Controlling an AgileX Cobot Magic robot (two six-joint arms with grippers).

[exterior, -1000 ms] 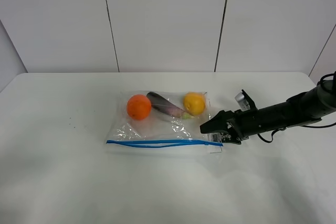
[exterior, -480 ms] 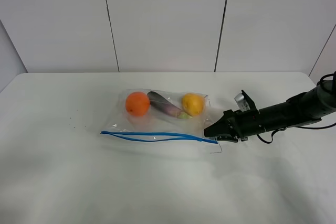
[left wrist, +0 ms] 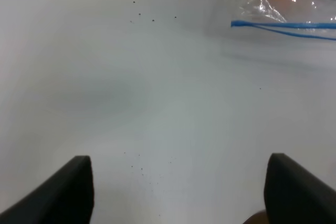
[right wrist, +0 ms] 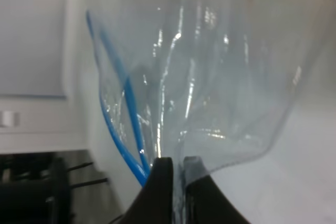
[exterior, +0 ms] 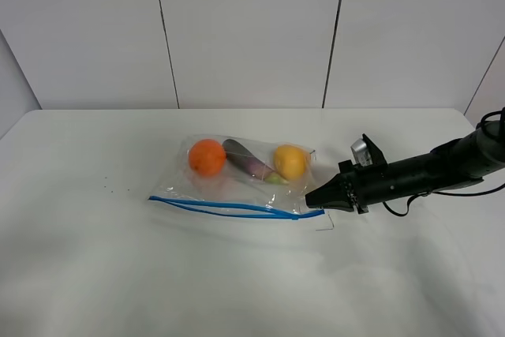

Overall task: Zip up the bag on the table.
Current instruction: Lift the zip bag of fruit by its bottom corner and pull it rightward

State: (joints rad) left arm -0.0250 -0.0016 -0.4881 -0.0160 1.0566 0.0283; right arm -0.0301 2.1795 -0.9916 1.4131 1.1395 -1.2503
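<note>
The clear bag (exterior: 237, 183) lies mid-table with an orange (exterior: 207, 156), a dark purple vegetable (exterior: 248, 163) and a yellow fruit (exterior: 290, 161) inside. Its blue zipper strip (exterior: 233, 207) runs along the near edge, the two lines still parted. My right gripper (exterior: 314, 200) is shut on the bag's right end by the zipper; in the right wrist view the fingertips (right wrist: 163, 174) pinch the clear plastic (right wrist: 210, 77) beside the blue strip (right wrist: 122, 129). The left gripper (left wrist: 178, 187) stands open over bare table (left wrist: 157, 93), away from the bag's left end (left wrist: 283, 14).
The white table (exterior: 118, 274) stretches wide around the bag. A panelled white wall (exterior: 252, 29) stands behind it. The right arm (exterior: 426, 170) reaches in low from the right edge.
The right gripper has closed on the bag's right end. The bag has shifted a little left and its right end is lifted slightly.
</note>
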